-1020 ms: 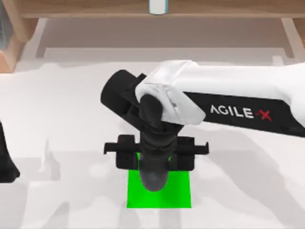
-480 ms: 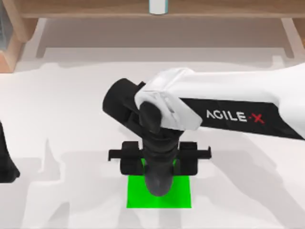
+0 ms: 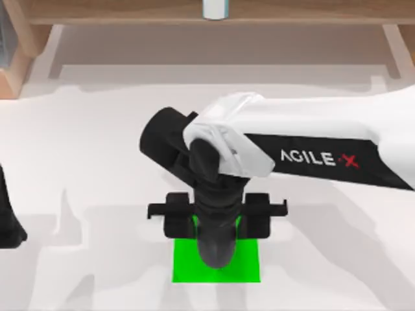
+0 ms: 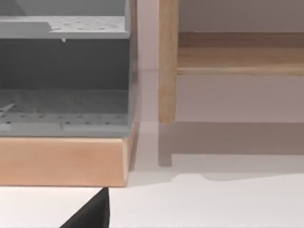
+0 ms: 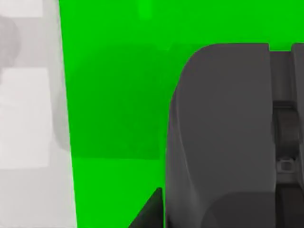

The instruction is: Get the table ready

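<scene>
One arm is working: the right gripper (image 3: 216, 249) is hovering over the green square (image 3: 249, 265) near the front middle of the white desk (image 3: 97, 149). Since a second ago it has been shifting slightly forward onto the square, then settling. Whether its fingers are open cannot be told. The left arm (image 3: 8, 217) is sitting parked at the desk's left edge.

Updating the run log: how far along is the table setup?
Done: nothing visibly finished. In hand: right gripper sits over the green square on the table, a dark grey shape against the green in its wrist view; placed or held, unclear. Left arm parked at table's left edge. Remaining: likely arm withdrawal.
</scene>
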{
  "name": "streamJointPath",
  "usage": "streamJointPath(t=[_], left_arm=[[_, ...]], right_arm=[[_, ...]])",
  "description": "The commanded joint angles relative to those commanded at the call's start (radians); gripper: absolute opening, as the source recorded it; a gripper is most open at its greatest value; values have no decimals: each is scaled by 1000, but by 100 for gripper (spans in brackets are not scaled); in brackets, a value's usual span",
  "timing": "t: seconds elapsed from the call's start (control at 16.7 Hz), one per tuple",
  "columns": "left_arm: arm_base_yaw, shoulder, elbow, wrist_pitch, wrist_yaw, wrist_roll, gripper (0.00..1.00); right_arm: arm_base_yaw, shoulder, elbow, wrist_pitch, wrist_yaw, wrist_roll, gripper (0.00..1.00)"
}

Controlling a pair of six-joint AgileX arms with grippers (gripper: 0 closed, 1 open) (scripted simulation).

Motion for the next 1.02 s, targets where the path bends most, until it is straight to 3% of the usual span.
streamJointPath(t=[0.18, 0.24, 0.78, 1.02], left_arm=[[0, 0, 0, 0, 0, 0, 100], [0, 0, 0, 0, 0, 0, 100], [0, 0, 0, 0, 0, 0, 100], [0, 0, 0, 0, 0, 0, 100]], right_arm=[[0, 0, 0, 0, 0, 0, 98], [0, 0, 0, 0, 0, 0, 100], [-1, -1, 0, 0, 0, 0, 100], [-74, -67, -37, 83, 4, -55, 100]])
